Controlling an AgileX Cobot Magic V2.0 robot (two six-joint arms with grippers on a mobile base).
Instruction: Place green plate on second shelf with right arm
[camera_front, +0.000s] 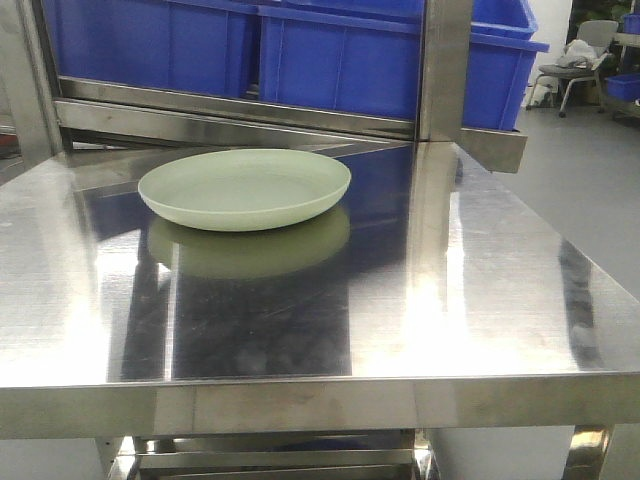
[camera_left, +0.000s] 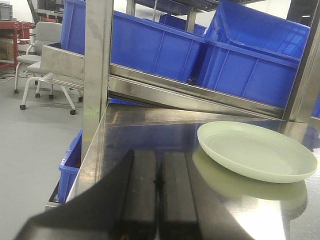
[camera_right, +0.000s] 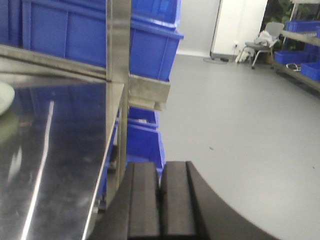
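Observation:
The pale mint-green plate lies flat on the steel table top, toward its back left. In the left wrist view the green plate sits to the right of and beyond my left gripper, which is shut with nothing between its black fingers, well above the table's left part. A sliver of the green plate shows at the left edge of the right wrist view. My right gripper is shut and empty, off the table's right edge, over the floor. Neither gripper appears in the front view.
A steel shelf at the back carries large blue bins. An upright steel post rises at the back right, another post at the left. More blue bins sit below the table's right side. Chairs stand on the grey floor.

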